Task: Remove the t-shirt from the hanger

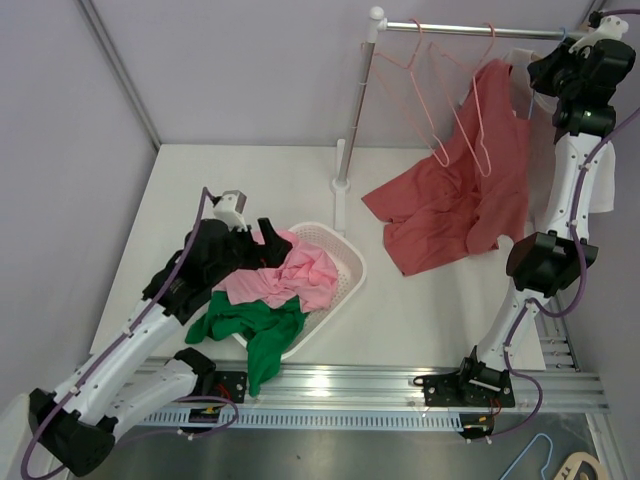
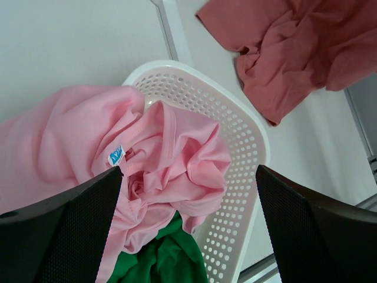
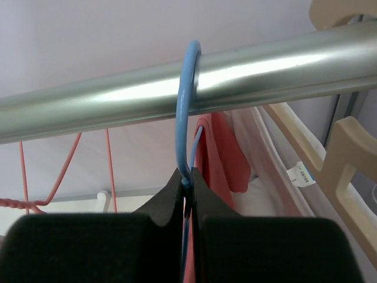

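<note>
The left tool (image 1: 258, 238) hovers wide open over a white basket (image 1: 345, 262). The basket holds a pink shirt (image 1: 295, 272) and a green shirt (image 1: 250, 330) that spills over its rim. Further right, the red t-shirt (image 1: 470, 190) hangs below the rail (image 1: 480, 28), its lower part pooled on the desk (image 1: 420, 310), with empty pink hangers (image 1: 415, 90) alongside. The right tool (image 3: 187, 183) is clamped on a blue hanger hook (image 3: 187, 106), with a wooden hanger (image 3: 347, 153) just beside it.

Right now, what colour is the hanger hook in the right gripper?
Blue; the hanger hook shows best in the right wrist view.
</note>
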